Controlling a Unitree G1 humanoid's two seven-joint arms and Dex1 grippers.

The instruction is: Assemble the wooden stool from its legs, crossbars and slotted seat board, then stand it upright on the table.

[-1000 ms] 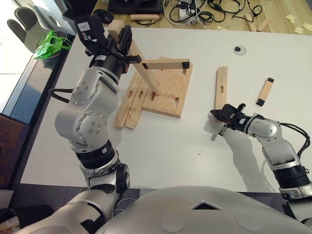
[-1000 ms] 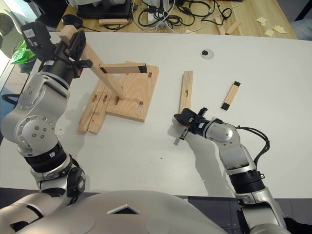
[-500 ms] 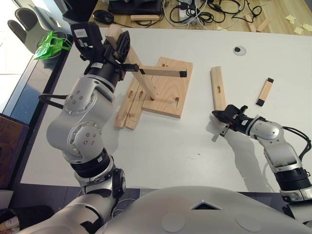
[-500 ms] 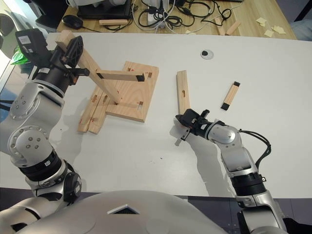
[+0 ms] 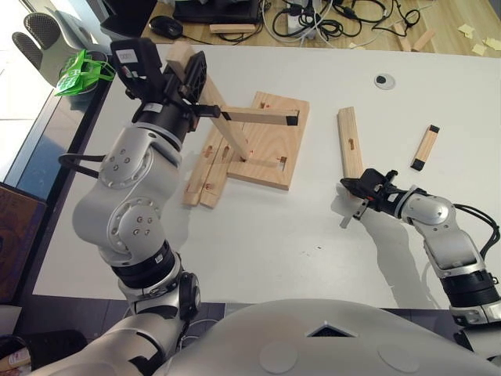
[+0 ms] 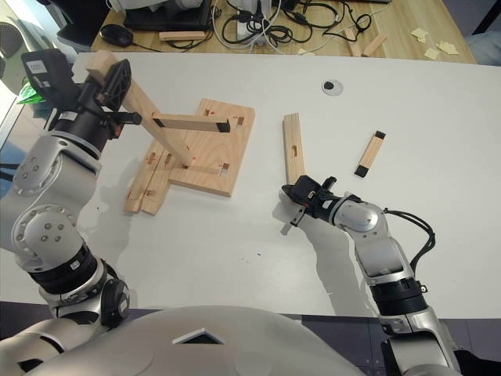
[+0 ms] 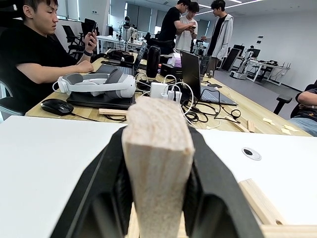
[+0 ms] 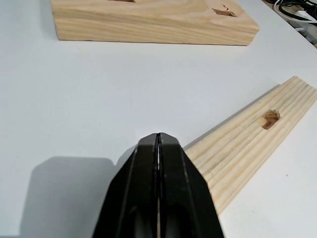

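My left gripper [image 5: 190, 74] is shut on the top of a wooden leg [image 5: 227, 117]. The leg leans steeply, its foot resting in the slotted seat board [image 5: 274, 153], and a crossbar [image 5: 262, 117] with a black tip juts from it to the right. The leg's end grain [image 7: 157, 148] shows between the black fingers. Two more legs [image 5: 205, 168] lie side by side against the board's left edge. A loose leg [image 5: 350, 141] lies right of the board. My right gripper [image 5: 350, 189] is shut and empty, low over the table at that leg's near end [image 8: 247, 144]. A short crossbar [image 5: 423, 146] lies farther right.
A small white disc with a black centre [image 5: 384, 80] sits at the back right of the white table [image 5: 258, 227]. A green bag [image 5: 81, 70] sits beyond the left edge. Cables, a mouse [image 5: 165, 26] and wood scraps lie on the desk behind.
The left gripper has shifted left and towards me with the leg, and the crossbar sits lower. The loose leg's far end has swung left. The right gripper has barely moved.
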